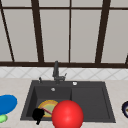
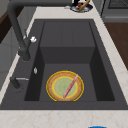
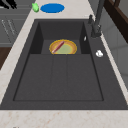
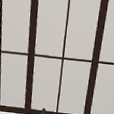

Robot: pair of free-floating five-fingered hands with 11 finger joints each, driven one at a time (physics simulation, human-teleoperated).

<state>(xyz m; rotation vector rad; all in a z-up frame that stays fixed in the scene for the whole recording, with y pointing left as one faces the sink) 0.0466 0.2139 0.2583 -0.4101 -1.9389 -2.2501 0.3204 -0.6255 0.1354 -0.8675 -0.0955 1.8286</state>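
My left hand (image 1: 38, 115) floats low in the front view, before the sink's front left corner, just left of a yellow plate (image 1: 48, 107). Its fingers (image 3: 8, 3) also show as straight dark streaks at the top left of the right side view, off the counter's front edge, holding nothing. The plate (image 2: 65, 85) has a green centre and lies on the floor of the sink's left basin (image 2: 53, 67). A pink stick (image 2: 70, 86) rests slantwise across it. A large red ball (image 1: 67, 115) hangs close beside the hand and covers part of the plate.
A dark faucet (image 1: 56, 71) rises behind the basin. On the left counter lie a blue plate (image 1: 7, 103) and a green item (image 1: 2, 118). A dark bowl (image 2: 81, 6) with utensils stands on the right counter. The sink's right half (image 3: 58, 77) is a flat drainer.
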